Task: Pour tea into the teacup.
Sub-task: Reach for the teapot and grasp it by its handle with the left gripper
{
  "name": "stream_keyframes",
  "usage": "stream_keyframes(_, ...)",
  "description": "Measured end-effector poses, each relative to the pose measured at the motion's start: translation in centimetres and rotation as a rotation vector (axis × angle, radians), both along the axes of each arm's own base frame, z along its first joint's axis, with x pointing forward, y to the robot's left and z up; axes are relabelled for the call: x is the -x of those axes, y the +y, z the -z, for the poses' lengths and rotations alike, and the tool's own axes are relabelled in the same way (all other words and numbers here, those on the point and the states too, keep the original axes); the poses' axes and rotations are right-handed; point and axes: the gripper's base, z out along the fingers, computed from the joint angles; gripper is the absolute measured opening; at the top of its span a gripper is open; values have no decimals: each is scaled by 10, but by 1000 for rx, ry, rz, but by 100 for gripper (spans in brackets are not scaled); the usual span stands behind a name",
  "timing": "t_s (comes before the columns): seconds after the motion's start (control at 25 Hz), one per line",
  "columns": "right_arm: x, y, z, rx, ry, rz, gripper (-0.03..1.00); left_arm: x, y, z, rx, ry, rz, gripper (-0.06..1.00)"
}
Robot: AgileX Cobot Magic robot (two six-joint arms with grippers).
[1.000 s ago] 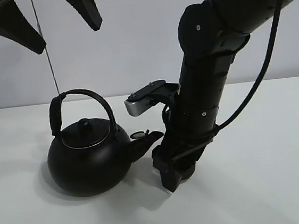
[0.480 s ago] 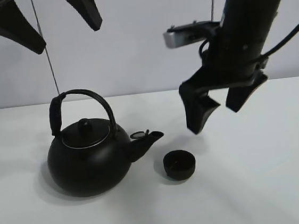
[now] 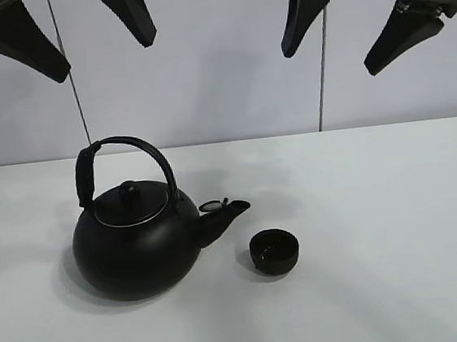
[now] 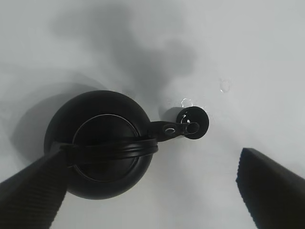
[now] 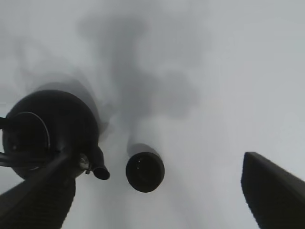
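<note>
Up high the left pincer (image 3: 103, 58) hangs spread wide over the black kettle (image 3: 137, 247); the teacup (image 3: 274, 251) stands on the white worktop (image 3: 399, 235) just beside the spout (image 3: 226, 214) (mouth up), right pincer (image 3: 330, 60) also splayed apart overhead

The plain white matte surface (image 3: 398, 227) carries two things. A big round black kettle (image 3: 137, 246), with an arched handle and a knobbed lid, stands upright on its left half, and a small, low, round matte-black teacup (image 3: 274, 251) with no handle stands upright just beside the spout tip, apart from the kettle's belly. Two small clear ring-shaped marks (image 4: 187, 102) lie on the surface near the teacup; what they are cannot be told.
</note>
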Motion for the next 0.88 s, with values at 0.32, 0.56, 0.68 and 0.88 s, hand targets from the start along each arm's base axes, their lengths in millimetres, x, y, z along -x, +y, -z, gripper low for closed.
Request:
stream_keyframes(0.32, 1, -3, -2, 21, 26, 32, 65, 0, 0, 0, 0, 0, 0, 69)
stream_keyframes(0.56, 2, -4, -1, 25, 40, 29, 65, 0, 0, 0, 0, 0, 0, 69)
stream_keyframes(0.68, 2, -4, -1, 25, 40, 29, 65, -1, 0, 0, 4, -10, -4, 69)
stream_keyframes(0.88, 2, -4, -1, 24, 37, 30, 65, -5, 2, -1, -28, -64, 6, 69)
